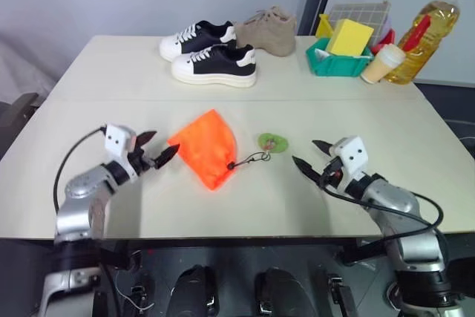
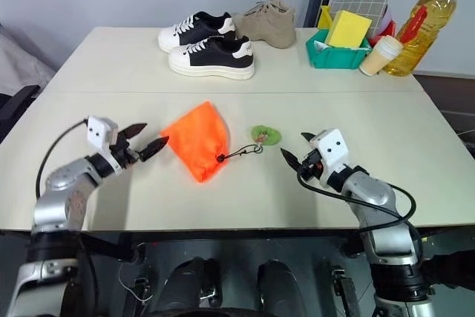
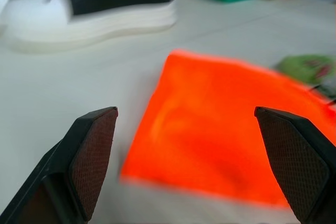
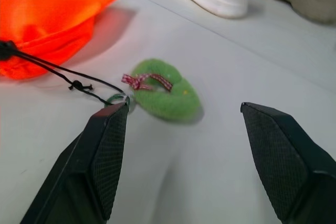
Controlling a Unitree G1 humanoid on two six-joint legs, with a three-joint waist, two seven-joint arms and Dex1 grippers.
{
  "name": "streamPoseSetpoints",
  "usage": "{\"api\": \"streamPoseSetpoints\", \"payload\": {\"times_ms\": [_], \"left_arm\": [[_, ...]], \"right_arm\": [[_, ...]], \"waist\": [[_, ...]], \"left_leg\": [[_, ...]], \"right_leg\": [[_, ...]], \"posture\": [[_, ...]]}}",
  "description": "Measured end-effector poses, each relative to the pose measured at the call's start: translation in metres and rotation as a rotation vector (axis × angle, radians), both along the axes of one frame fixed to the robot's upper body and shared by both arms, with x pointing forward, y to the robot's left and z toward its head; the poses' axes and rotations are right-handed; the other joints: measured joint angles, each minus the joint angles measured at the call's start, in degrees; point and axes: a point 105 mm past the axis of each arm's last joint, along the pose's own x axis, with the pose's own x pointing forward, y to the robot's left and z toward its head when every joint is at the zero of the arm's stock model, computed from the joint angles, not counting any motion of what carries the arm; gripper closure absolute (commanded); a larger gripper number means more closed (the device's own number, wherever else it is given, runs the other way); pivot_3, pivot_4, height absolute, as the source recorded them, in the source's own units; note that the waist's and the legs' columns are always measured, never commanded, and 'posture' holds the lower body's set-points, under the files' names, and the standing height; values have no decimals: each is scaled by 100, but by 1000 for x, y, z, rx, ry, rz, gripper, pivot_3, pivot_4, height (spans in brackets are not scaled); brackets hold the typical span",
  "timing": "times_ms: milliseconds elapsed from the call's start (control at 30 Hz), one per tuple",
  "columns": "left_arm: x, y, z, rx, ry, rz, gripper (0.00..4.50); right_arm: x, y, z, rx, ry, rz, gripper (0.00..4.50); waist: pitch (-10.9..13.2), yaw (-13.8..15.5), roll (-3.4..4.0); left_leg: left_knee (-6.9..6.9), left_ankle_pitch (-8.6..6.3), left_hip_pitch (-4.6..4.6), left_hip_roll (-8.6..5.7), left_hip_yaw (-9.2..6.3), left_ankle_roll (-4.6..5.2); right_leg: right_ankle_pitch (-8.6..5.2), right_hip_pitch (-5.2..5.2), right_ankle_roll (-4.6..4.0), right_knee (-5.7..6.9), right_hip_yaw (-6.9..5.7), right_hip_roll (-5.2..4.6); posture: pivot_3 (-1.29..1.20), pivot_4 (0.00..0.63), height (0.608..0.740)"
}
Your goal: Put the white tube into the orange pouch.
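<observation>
1. The orange pouch [image 1: 205, 148] lies flat on the tabletop [image 1: 111, 79], between the two hands and a little nearer the left one, with its gathered neck and black drawstring cord [image 1: 251, 159] pointing toward the right hand.
2. The white tube cannot be made out on the tabletop; the pouch looks slightly plump, so the tube may already sit inside, though the cloth hides that.
3. Handling, as a judgement: the pouch is soft, light cloth that will crumple and slide on the smooth tabletop. It is best pinched at a corner or at the gathered neck, or lifted by the cord; a push on its flat side would only move it.
4. The cord ends in a small round green tag [image 4: 164, 89], lying on the tabletop just beside the pouch.
5. The left hand [image 1: 156, 148] has its fingers apart and holds nothing, its tips just beside the pouch's near corner.
6. The right hand [image 1: 312, 156] also has its fingers spread and holds nothing, near the green tag but not touching it.
7. The right wrist view shows a red ribbon on the tag and a knot in the cord, which the head views leave too small to read. The left wrist view shows the pouch's broad side.
8. The head views give the far edge: sneakers [image 1: 210, 52], a green bin [image 1: 338, 59], a cup [image 1: 384, 62] and an oil bottle [image 1: 424, 31].
</observation>
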Motion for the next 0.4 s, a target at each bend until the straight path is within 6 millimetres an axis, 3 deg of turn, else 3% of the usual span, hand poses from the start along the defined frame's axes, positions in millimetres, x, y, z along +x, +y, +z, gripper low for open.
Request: {"api": "streamPoseSetpoints", "payload": {"times_ms": [167,400], "left_arm": [[-3,5,-12,-13,6,137,40],[-1,11,-10,2,-19,210,40]], "right_arm": [[-1,2,-9,33,16,-5,962],[0,2,-10,43,19,4,962]], "waist": [[0,4,0],[-1,-8,0]], "left_leg": [[0,-4,4,0,0,2],[-3,-4,3,1,0,2]], "right_leg": [[-1,2,-4,0,1,-4],[-4,-1,-11,0,1,-6]], "posture": [[0,150,740],[0,150,740]]}}
